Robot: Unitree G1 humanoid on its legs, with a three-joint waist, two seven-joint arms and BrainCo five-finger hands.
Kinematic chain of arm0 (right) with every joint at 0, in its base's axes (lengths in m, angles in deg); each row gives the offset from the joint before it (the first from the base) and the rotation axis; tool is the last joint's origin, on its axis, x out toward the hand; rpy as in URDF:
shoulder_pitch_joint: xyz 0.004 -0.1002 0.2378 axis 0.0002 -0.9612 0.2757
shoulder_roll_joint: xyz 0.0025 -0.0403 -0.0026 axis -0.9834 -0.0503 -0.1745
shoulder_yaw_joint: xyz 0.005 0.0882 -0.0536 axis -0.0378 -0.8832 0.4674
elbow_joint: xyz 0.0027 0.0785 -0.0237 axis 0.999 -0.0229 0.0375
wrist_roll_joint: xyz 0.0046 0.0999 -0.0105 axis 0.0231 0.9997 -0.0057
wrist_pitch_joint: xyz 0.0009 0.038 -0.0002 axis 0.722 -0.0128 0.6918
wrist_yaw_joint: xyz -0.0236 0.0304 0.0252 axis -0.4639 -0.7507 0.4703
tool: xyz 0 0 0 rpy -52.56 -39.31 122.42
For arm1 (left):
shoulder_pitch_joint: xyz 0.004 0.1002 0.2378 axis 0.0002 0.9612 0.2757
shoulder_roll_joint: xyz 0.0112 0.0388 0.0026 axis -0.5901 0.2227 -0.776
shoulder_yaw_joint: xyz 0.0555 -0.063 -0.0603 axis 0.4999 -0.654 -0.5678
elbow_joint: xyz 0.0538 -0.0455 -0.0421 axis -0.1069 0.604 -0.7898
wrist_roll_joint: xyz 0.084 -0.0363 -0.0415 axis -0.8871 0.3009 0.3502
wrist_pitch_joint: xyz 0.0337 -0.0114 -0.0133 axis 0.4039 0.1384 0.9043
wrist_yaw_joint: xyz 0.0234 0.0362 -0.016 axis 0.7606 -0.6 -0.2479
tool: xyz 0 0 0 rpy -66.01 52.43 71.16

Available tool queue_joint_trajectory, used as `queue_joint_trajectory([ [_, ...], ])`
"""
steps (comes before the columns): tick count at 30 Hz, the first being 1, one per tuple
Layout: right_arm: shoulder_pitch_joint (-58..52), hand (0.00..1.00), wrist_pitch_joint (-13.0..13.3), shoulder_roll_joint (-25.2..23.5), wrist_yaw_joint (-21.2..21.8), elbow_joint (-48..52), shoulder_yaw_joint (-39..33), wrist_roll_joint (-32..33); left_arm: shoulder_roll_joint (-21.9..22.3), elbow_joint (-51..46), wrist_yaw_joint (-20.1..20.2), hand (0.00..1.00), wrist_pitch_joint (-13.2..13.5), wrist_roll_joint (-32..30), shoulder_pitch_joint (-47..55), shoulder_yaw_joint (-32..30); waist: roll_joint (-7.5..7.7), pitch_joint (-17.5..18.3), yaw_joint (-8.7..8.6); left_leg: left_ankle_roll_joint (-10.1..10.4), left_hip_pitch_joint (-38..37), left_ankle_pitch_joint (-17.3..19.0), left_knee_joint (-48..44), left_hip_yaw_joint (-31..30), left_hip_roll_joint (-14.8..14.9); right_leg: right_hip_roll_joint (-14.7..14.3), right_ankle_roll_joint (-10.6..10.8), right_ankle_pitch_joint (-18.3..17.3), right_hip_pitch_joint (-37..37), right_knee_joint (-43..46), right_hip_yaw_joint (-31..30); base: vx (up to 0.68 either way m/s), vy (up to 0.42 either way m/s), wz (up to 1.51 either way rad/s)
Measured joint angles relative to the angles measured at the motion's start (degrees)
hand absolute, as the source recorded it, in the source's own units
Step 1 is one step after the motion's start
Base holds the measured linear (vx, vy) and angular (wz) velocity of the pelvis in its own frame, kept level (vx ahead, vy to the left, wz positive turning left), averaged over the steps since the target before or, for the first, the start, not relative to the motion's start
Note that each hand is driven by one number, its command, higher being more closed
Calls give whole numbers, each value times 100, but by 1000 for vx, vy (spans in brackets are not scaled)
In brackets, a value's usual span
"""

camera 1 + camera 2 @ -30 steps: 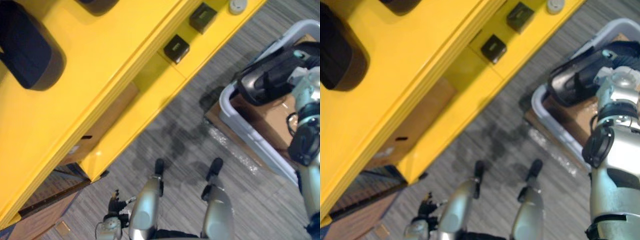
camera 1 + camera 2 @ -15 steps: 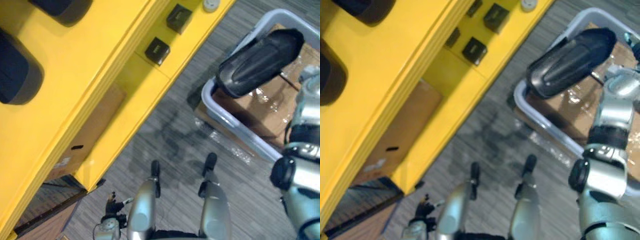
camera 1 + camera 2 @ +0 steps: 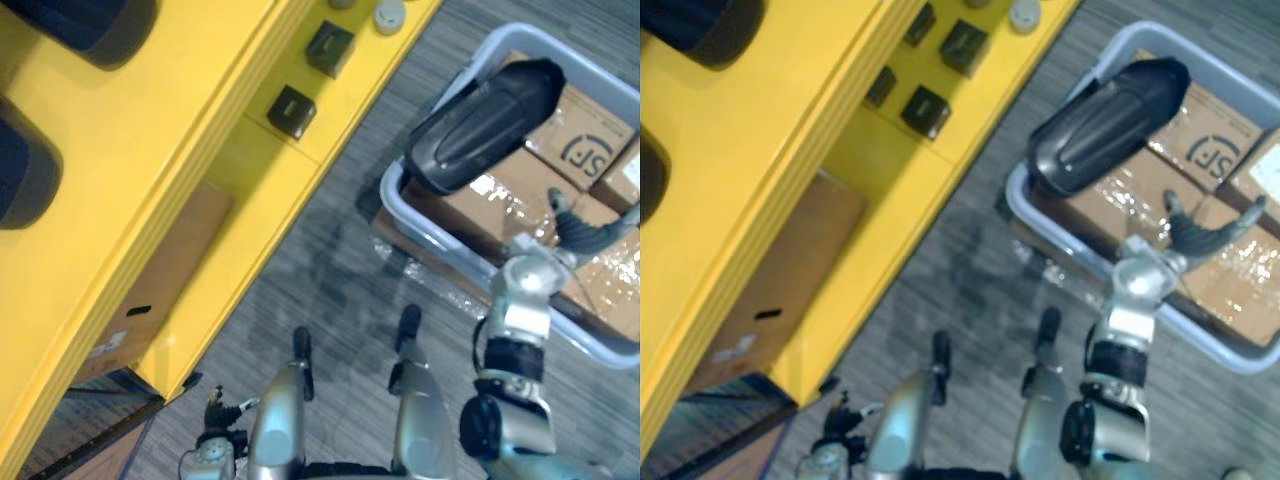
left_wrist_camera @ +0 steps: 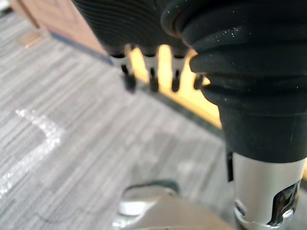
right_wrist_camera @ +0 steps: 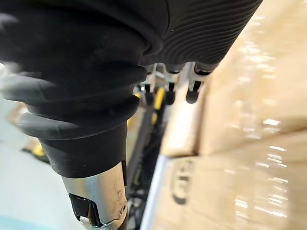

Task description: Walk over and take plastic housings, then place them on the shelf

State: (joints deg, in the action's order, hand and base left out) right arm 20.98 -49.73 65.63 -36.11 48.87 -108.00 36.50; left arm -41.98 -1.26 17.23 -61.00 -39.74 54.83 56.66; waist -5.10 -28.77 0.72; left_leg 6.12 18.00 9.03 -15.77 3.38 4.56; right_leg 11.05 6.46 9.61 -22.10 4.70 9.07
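Left hand [image 3: 215, 438] low over grey carpet [image 3: 330, 290], fingers relaxed, empty, right hand [image 3: 1202, 235] above cardboard boxes [image 3: 585, 150] in grey bin [image 3: 497, 36], fingers loose, gripping nothing, black plastic housing [image 3: 480, 125] lying across bin corner, apart from hand, another dark housing [image 3: 20, 175] atop yellow shelf [image 3: 150, 150]

We stand on grey carpet [image 3: 330, 300] with fine streaks running across it; in the left wrist view it carries a pale L-shaped mark [image 4: 36, 146]. A big yellow shelf unit [image 3: 150, 130] runs slantwise along our left, its boards stepped one below another. On a lower board sit small black boxes [image 3: 291, 110] and, further along, a pale round cap [image 3: 389, 15]. A brown cardboard box [image 3: 165, 275] is tucked under the upper board. To our right a pale grey tub [image 3: 497, 38] stands on the carpet, packed with taped cardboard boxes [image 3: 585, 140]. The light is even and glints off the tape.
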Motion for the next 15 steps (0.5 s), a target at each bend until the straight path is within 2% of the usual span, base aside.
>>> queue_joint_trajectory([
  [10,101,0,352,-13,-53,-114,23,34,3,3,-61,0,42,-143,-36,3,-5,1,40,-29,109,59,-79,-113,-28,25,20,14,1,-43,69,-4,8,4],
  [15,294,0,406,-8,-133,-307,51,37,6,3,-63,0,44,-169,-49,11,-11,5,82,-32,108,56,-81,-138,-45,44,20,14,20,-43,93,-4,1,1],
])
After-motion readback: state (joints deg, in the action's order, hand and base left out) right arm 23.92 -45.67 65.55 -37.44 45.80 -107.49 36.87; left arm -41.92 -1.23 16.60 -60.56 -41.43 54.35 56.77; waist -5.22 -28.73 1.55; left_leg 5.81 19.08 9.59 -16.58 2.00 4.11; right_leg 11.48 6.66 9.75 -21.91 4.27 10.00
